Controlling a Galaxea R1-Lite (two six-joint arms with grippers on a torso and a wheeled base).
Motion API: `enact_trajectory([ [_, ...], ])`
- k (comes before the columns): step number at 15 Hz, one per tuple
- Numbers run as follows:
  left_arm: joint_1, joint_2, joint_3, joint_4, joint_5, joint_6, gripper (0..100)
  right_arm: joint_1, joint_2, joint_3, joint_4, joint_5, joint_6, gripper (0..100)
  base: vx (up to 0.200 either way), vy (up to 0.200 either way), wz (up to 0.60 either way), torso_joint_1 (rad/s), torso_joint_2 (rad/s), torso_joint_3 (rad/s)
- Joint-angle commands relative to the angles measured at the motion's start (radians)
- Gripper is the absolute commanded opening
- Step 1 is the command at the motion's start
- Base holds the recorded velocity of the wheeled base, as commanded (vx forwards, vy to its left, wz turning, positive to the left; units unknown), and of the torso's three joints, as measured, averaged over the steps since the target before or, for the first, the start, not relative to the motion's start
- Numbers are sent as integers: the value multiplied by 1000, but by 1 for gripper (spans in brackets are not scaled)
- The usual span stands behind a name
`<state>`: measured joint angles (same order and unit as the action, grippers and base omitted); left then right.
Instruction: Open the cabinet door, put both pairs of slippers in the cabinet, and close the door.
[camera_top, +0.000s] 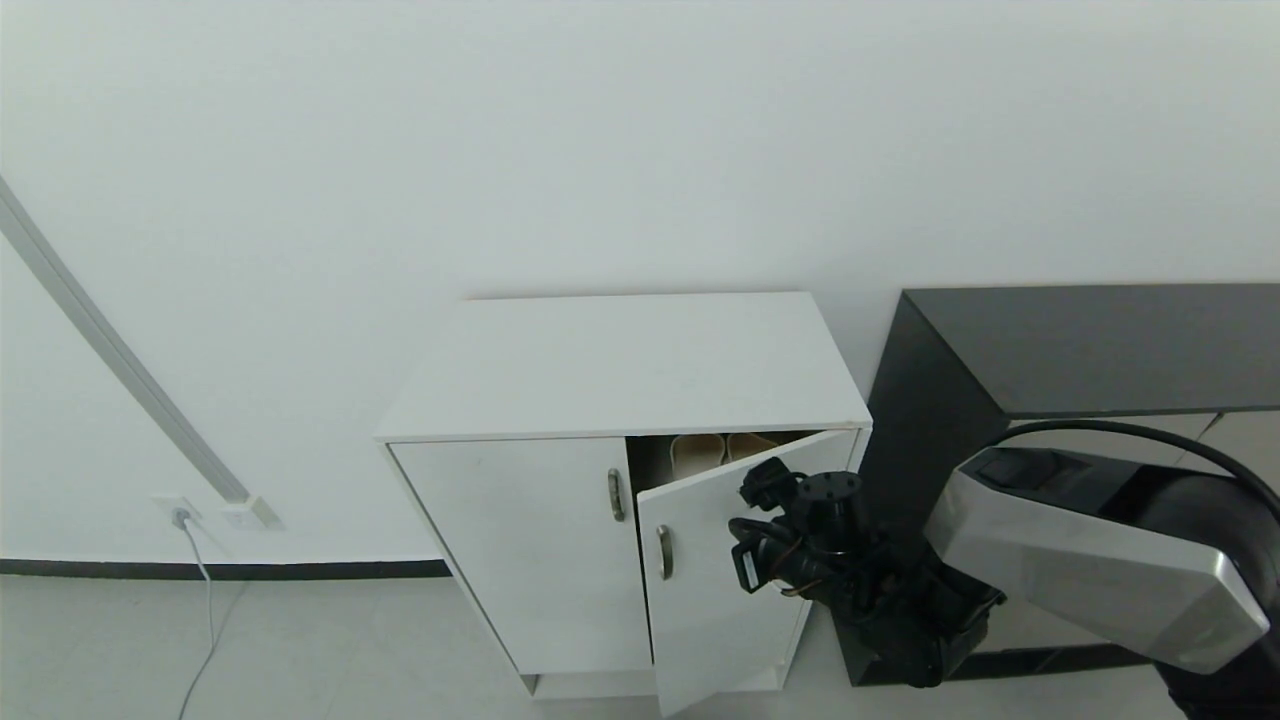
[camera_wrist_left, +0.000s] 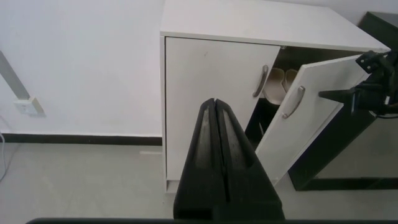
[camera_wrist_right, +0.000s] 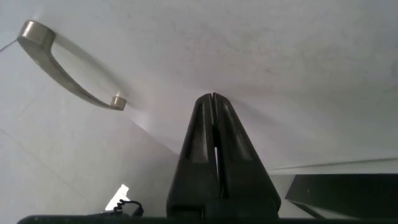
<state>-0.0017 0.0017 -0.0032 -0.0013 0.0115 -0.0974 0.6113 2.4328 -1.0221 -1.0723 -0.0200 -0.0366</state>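
The white cabinet (camera_top: 620, 365) has its left door (camera_top: 520, 550) closed and its right door (camera_top: 720, 590) standing partly ajar. Through the gap I see beige slippers (camera_top: 700, 452) on the upper shelf, also visible as the slippers (camera_wrist_left: 277, 84) in the left wrist view. My right gripper (camera_wrist_right: 213, 96) is shut and empty, its tip against the outer face of the ajar door, a little off from the metal handle (camera_wrist_right: 68, 65). From the head, the right gripper (camera_top: 745, 568) is in front of that door. My left gripper (camera_wrist_left: 214, 102) is shut, empty, and held back from the cabinet front.
A black piece of furniture (camera_top: 1090, 345) stands a little away from the cabinet's right side. A wall socket with a cable (camera_top: 180, 517) and a slanted conduit (camera_top: 110, 350) are on the left wall. Open floor (camera_top: 300, 650) lies left of the cabinet.
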Motion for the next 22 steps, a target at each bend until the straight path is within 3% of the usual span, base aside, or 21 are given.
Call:
enact_trajectory([
  [1,0,1,0,0,1,-1,0,-4,6,-33,11,0,0,0,0,0,0,0,0,0],
  [22,0,1,0,0,1,-1,0,-21,32,-239,175,-3,0,0,0,0,0,0,0,0],
])
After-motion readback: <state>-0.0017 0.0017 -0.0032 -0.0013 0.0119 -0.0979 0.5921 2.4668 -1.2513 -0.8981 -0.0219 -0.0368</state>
